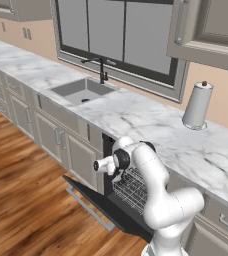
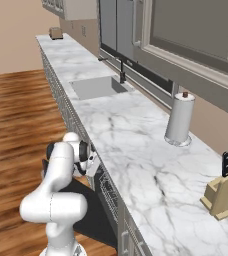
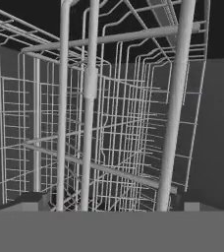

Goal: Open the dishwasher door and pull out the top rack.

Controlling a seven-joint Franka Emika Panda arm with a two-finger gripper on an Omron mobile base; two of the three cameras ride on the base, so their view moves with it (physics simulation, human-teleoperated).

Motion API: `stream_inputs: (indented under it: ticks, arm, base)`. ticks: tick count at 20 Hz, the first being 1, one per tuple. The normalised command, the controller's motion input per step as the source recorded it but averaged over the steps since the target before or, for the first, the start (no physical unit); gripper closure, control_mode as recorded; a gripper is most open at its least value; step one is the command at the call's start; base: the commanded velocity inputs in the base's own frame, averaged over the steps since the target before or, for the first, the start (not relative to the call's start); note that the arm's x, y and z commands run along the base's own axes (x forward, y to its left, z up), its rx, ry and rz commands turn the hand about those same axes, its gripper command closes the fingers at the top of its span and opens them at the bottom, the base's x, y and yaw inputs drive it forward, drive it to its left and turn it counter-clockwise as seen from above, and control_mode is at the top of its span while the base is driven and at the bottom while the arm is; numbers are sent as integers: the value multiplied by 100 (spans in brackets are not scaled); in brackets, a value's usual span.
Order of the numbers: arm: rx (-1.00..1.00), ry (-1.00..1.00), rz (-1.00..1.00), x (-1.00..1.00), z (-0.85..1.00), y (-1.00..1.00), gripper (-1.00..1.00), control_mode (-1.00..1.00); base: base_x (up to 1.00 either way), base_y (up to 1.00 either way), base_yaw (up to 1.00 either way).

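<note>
Door [image 1: 103,207] flopped partway down, gripper [image 3: 111,206] right up against the rack [image 3: 109,123] wires, fingers [image 3: 33,202] spread wide, gripping nothing.

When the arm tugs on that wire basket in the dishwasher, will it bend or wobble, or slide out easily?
The wire rack is a welded-looking grid with thicker bars, so it probably stays stiff. It looks empty and mostly air, so likely light for its size. The open gripper straddles smooth round bars, which might slip unless squeezed firmly.

Even bright rendered light, soft shadows, dim grey hand view
</note>
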Motion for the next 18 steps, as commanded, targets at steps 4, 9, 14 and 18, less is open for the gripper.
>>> stream_inputs:
  ticks: [4,9,14,18]
  arm:
    - [0,0,0,39,-28,-9,-100,-100]
    - [0,0,0,38,-42,-7,-100,-100]
    - [0,0,0,34,-42,-8,-100,-100]
    - [0,2,0,18,-42,-7,-100,-100]
  base:
    - [0,0,0]
    - [0,0,0]
    - [0,0,0]
    - [0,0,0]
